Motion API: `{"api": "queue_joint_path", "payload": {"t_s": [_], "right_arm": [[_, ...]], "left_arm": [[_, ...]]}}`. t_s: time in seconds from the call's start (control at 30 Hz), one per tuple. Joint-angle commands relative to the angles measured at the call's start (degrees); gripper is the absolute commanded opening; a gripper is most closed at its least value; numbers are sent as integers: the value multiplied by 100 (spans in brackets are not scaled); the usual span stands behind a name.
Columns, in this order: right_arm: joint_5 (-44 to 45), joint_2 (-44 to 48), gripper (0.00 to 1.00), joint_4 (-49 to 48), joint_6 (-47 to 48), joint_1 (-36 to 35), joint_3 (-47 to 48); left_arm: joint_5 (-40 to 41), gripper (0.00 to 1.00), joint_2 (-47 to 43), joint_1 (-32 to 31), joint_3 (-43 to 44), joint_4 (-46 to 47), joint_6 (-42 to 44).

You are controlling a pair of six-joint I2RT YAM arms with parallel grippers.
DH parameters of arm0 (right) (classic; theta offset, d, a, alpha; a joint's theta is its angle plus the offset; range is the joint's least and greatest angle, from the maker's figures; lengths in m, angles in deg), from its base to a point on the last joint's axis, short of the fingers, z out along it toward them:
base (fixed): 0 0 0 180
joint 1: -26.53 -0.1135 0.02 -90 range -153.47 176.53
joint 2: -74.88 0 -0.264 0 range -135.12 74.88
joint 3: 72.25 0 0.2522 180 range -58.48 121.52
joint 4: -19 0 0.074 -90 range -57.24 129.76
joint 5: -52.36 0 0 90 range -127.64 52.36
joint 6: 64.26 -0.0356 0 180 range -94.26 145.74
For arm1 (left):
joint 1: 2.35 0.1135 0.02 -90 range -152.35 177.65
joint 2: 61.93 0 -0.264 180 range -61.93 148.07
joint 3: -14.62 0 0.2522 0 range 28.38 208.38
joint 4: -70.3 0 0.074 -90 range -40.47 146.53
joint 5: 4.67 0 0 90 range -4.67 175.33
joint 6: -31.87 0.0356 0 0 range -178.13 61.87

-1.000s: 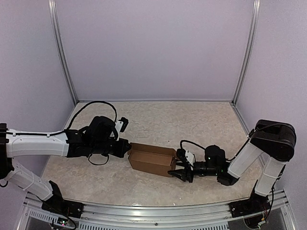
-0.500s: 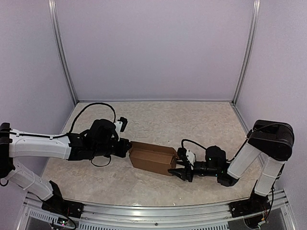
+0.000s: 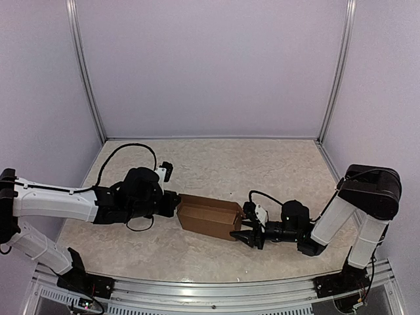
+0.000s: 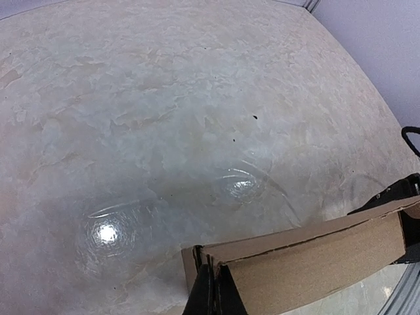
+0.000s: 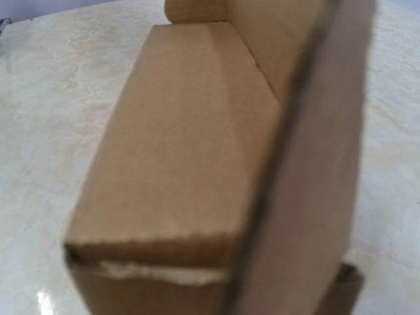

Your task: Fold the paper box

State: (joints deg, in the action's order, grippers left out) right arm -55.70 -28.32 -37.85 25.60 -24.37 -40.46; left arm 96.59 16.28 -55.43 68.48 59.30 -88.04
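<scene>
Work surface: a beige marbled table [image 3: 262, 164] enclosed by lilac walls [image 3: 210, 65]. The left gripper [image 3: 172, 203], jaws closed, bears on the left end of the paper box [image 3: 209, 220], which stands open-topped on the table. At the box's right end, the right gripper [image 3: 244, 233] sets part-open jaws about the end wall. Brace the left end firmly and press the right flap squarely along its crease.

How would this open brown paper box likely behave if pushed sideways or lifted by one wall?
Probably light: the paper box is thin, empty cardboard, so it should slide on the glossy table. Its walls likely flex; the left gripper bears on one end. Low and long, it seems unlikely to tip.
</scene>
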Motion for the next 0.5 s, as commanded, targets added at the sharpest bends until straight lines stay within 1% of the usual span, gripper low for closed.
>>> {"api": "queue_joint_path", "payload": {"t_s": [0.0,0.47], "right_arm": [[521,-60,15,-243,-170,-1,-61],[693,34,16,-322,-189,-91,-184]], "left_arm": [[52,0,168,-135,-232,-588,-237],[464,0,177,-555,-740,-593,-623]]}}
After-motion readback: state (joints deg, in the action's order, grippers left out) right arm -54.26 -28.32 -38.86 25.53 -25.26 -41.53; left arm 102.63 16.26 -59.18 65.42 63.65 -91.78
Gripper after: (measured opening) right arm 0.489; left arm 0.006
